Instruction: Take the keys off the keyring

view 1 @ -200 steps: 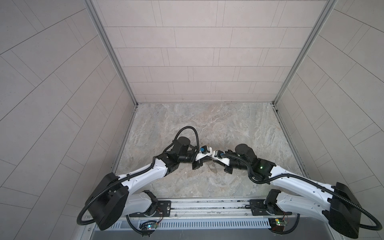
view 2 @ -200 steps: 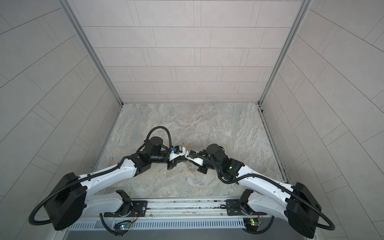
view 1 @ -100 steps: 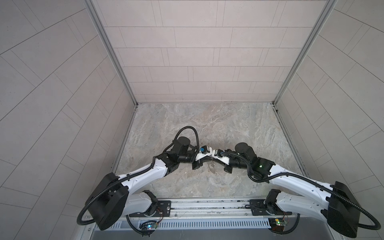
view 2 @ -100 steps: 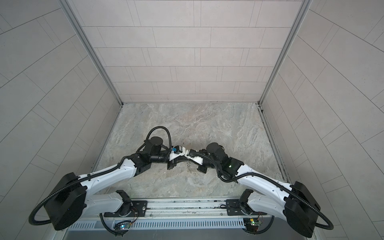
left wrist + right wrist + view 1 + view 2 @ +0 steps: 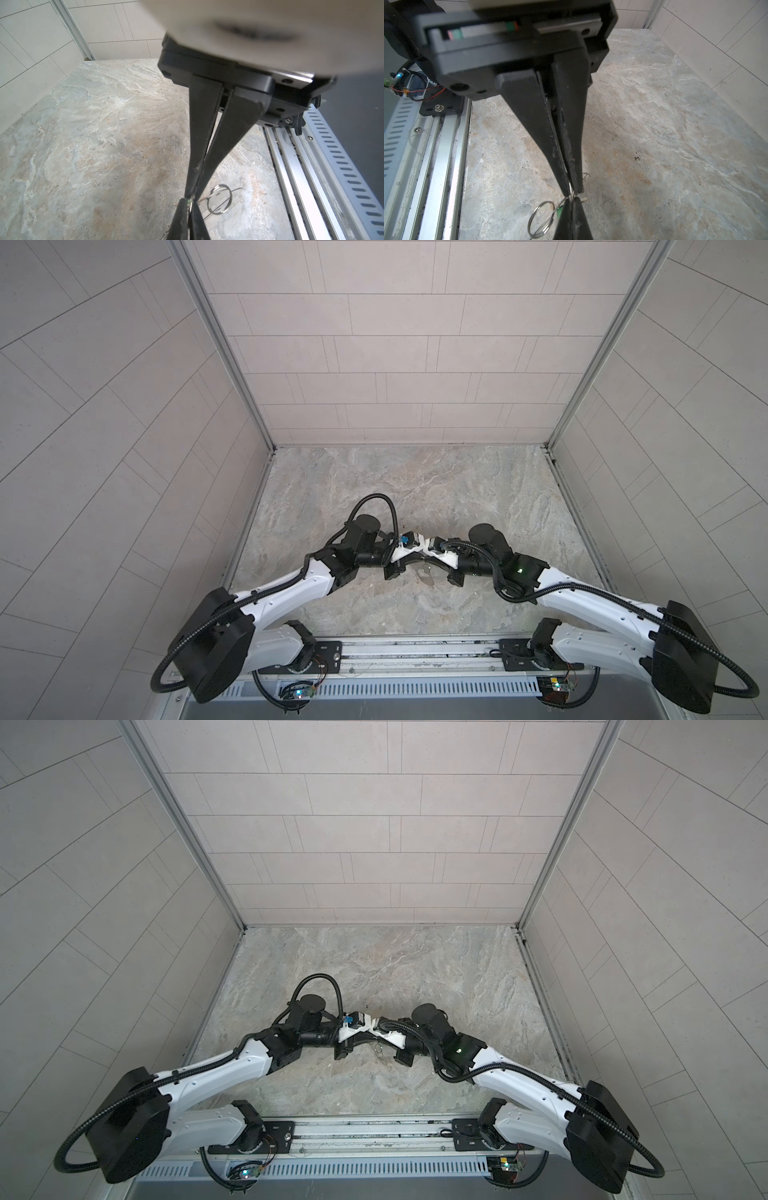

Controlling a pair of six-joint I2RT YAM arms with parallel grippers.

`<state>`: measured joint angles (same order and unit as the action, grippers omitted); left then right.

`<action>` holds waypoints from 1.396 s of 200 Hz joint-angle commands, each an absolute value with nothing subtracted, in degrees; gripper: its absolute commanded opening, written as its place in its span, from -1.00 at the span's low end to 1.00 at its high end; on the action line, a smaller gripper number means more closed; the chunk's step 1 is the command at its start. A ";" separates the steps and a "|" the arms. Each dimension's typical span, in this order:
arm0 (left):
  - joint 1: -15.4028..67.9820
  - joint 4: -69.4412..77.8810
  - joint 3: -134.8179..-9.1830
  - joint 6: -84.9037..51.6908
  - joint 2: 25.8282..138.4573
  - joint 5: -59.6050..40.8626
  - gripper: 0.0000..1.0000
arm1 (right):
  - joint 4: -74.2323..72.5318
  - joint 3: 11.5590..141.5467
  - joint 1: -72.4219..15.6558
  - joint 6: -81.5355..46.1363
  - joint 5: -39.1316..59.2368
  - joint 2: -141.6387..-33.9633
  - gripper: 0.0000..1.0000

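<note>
Right gripper [image 5: 572, 192]: jaws fully closed. The tips pinch a thin silver wire that belongs to the keyring [image 5: 547, 201].

Left gripper [image 5: 192, 195]: jaws set to a narrow slit, with the tips meeting. Whether anything sits between them cannot be told.

Position: the two grippers stand tip to tip over the near middle of the stone table [image 5: 415, 489]. In both top views the left arm enters from the left and the right arm from the right. The tips are touching or just short of touching.

Keyring: a round silver split ring. It hangs just beside the meeting point, on the side toward the aluminium rail [image 5: 291, 166]. A fine wire runs from the ring up into the closed right tips. The ring is clear of the table surface, and in a top view its shadow lies on the stone below it.

Keys: only one small bright green piece [image 5: 559, 212] shows.
- In the right wrist view it lies against the outer face of a left finger, close to the tip, between the ring and the meeting point.
- In the left wrist view it shows as a green sliver exactly where the tips meet.
- Which gripper holds it cannot be told.
</note>
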<state>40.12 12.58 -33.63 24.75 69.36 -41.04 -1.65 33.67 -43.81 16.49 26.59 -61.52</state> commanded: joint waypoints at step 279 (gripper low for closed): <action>40.25 18.40 -30.59 21.99 71.58 -42.17 -1.00 | -0.67 37.43 -43.89 15.94 25.45 -62.86 -0.79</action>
